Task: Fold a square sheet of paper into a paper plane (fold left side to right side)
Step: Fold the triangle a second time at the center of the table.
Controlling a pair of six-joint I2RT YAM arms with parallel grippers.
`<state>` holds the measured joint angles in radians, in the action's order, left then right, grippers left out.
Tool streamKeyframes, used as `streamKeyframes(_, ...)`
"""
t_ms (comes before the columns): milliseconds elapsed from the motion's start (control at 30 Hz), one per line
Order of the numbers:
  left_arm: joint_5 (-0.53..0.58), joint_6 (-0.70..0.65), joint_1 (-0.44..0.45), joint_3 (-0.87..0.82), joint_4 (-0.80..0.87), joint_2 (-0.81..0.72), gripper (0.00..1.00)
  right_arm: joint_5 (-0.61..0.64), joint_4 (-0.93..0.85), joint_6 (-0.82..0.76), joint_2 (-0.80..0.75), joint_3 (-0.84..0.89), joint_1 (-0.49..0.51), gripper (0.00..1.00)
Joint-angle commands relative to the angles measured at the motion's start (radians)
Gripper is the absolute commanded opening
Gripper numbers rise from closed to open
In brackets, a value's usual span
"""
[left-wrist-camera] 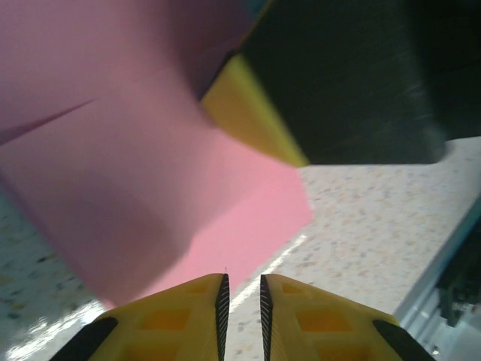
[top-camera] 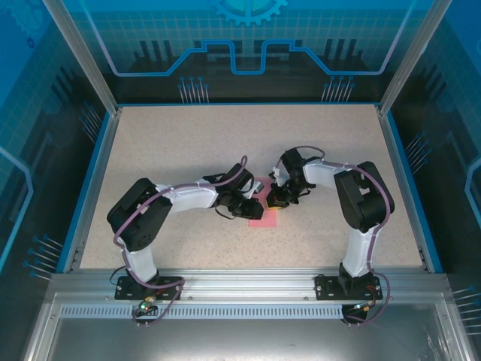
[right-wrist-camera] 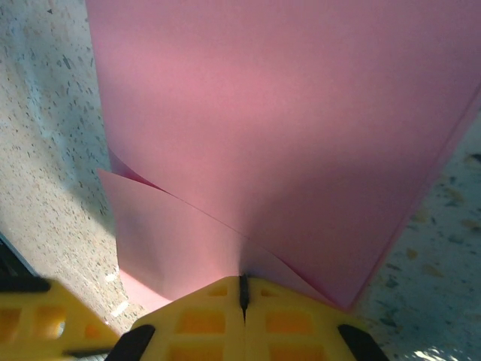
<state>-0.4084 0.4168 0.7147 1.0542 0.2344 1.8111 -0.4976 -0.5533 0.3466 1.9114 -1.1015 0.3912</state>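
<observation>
One pink sheet of paper [top-camera: 260,214], partly folded, is seen mid-table [top-camera: 188,143] between two grippers. Right gripper [right-wrist-camera: 242,283] is clenched on its edge. Left gripper [left-wrist-camera: 243,292] jaws are held slightly parted, nothing grasped.

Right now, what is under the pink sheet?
Under the pink sheet, pinched by the shut right hand, a lower flap of the same paper shows, lying on the speckled table. What lies beneath the flap is covered.

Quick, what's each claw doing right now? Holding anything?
Left gripper: jaws slightly apart, holding nothing.
Right gripper: closed, pinching the pink paper.
</observation>
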Motion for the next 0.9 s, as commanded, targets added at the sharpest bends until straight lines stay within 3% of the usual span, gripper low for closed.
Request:
streamKeyframes(0,-0.077,-0.018,0.004,0.050,0.020,0.008,0.21,0.053,-0.040,-0.012,0.023,-0.006,-0.002,0.00)
streamKeyframes(433,-0.070,-0.042,-0.003,0.099,0.024,0.141,0.16,0.059,-0.048,-0.018,0.020,-0.001,-0.002,0.00)
streamKeyframes(867,-0.086,-0.038,-0.031,-0.042,0.025,0.071,0.15,0.083,-0.067,-0.021,0.033,-0.008,-0.006,0.00)
